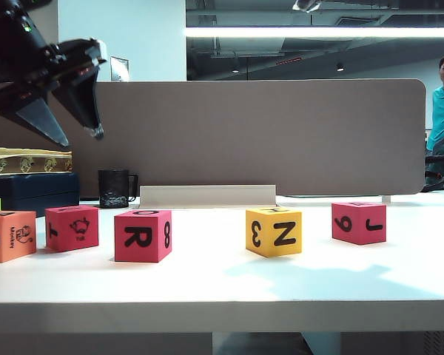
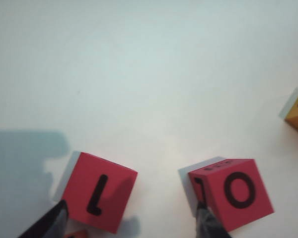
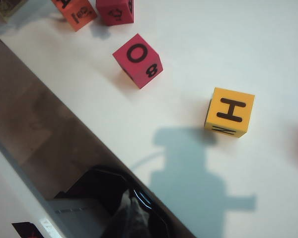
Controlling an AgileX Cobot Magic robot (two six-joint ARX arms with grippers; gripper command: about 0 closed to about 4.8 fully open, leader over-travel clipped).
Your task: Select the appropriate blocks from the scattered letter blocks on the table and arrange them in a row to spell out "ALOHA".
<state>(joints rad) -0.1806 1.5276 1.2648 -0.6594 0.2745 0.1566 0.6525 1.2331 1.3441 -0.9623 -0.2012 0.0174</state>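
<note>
1. Far left on the table (image 1: 222, 285): orange block (image 1: 9, 235), then red block (image 1: 72, 227) with T toward the exterior camera, red R block (image 1: 143, 235) showing O on top.
2. Mid-right: yellow N block (image 1: 274, 231), H on top; red block (image 1: 359, 222) furthest right.
3. Handling, my read: foam cubes, light and squashy, probably not slippery. Pinch two opposite flat faces, mid-height.
4. Left pincer (image 1: 78, 122) hangs high above the left blocks, fingers pointing down, released, nothing held.
5. Right pincer (image 3: 131, 218) sits out past the table edge nearest the exterior camera, clenched, empty.
</note>
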